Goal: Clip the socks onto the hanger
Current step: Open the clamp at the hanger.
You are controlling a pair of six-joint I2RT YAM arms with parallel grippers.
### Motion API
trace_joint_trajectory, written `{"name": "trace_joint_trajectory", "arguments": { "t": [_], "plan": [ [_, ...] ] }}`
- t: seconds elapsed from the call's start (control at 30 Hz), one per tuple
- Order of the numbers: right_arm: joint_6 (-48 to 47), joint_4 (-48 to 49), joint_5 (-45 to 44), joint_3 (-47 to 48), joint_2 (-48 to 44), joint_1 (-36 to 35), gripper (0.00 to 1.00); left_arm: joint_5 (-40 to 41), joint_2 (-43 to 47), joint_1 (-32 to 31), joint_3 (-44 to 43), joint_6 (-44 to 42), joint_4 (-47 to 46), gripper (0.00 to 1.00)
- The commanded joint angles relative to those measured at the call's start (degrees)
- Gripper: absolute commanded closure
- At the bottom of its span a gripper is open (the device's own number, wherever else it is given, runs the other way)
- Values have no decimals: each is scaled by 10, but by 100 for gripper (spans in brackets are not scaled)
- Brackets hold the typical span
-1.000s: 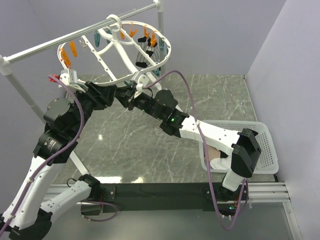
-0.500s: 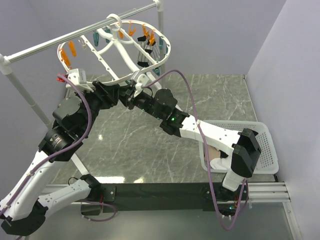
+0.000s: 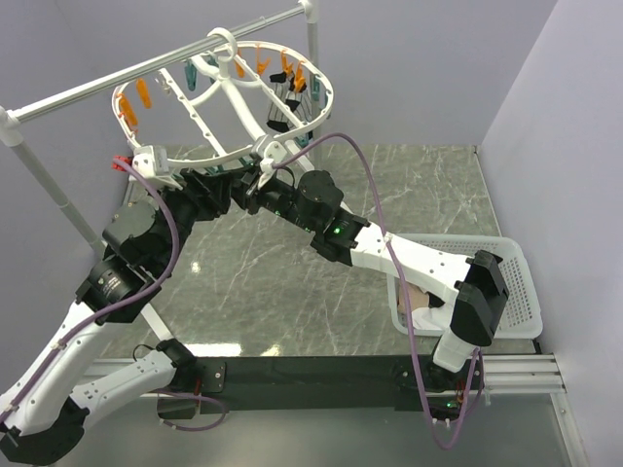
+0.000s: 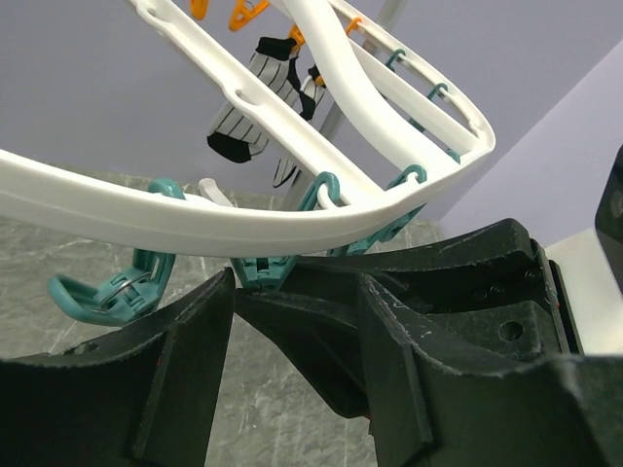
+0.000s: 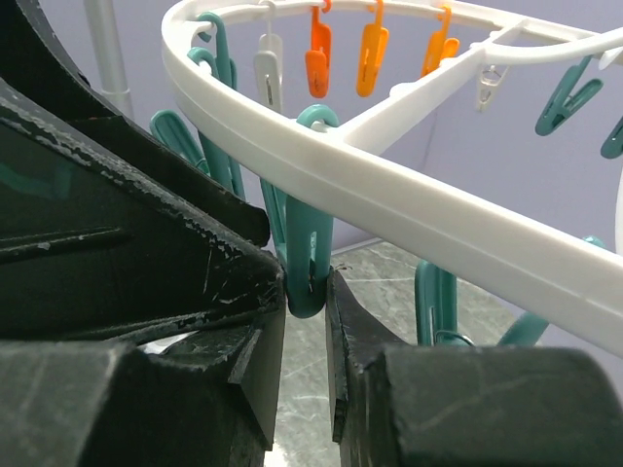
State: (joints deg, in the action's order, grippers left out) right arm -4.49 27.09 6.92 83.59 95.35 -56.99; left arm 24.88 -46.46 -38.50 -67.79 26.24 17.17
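1. Top external: left tool (image 3: 237,187) and right tool (image 3: 259,183) meet beneath the near rim of the hanger (image 3: 327,97), upper centre.
2. Left wrist: left tool's jaws part-spread, grip indeterminable; striped sock (image 4: 255,92) clipped, upper centre.
3. Right wrist: right tool clenched on teal clip (image 5: 310,258), presumably to open it.

Table (image 3: 292,282): flat top in grey-green stone pattern with pale veining. It is glossy, with light reflections left of centre. It runs back to a lilac rear wall (image 3: 409,68) and right to a lilac side wall (image 3: 565,146).

Directly on it, at the right near corner, stands one white plastic lattice-sided rectangular basket (image 3: 526,282). It is upright, its left part covered from above by the white right arm (image 3: 428,263).

A flat black base plate (image 3: 321,370) along the near edge bears both arm bases. A silver ribbed metal rail (image 3: 526,368) adjoins it on the right.

At the left edge a white strut (image 3: 154,319) slants down towards the surface; its foot is hidden.
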Motion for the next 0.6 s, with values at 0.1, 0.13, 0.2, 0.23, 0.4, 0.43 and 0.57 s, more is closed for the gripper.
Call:
{"name": "trace_joint_trajectory", "arguments": {
  "t": [0.1,0.13,0.2,0.23,0.4,0.43,0.57],
  "plan": [
    [7,6,-7,31,-32,-4,99,30,-8,-3,-1,-7,-21,42],
    [7,7,-7,30,-32,-4,99,34,-10,-3,-2,-7,-21,42],
    [6,10,-6,26,-35,-4,99,39,-12,-3,5,-8,-40,43],
    [6,9,-6,25,-36,-4,99,45,-9,-3,10,-8,-47,43],
    [11,3,-5,25,-40,-4,99,68,6,-3,36,-8,-85,43],
    [12,2,-5,25,-40,-4,99,68,8,-3,41,-8,-100,43],
    [21,-3,0,25,-45,-4,99,64,8,-3,49,-9,-117,43]
  ]
}}
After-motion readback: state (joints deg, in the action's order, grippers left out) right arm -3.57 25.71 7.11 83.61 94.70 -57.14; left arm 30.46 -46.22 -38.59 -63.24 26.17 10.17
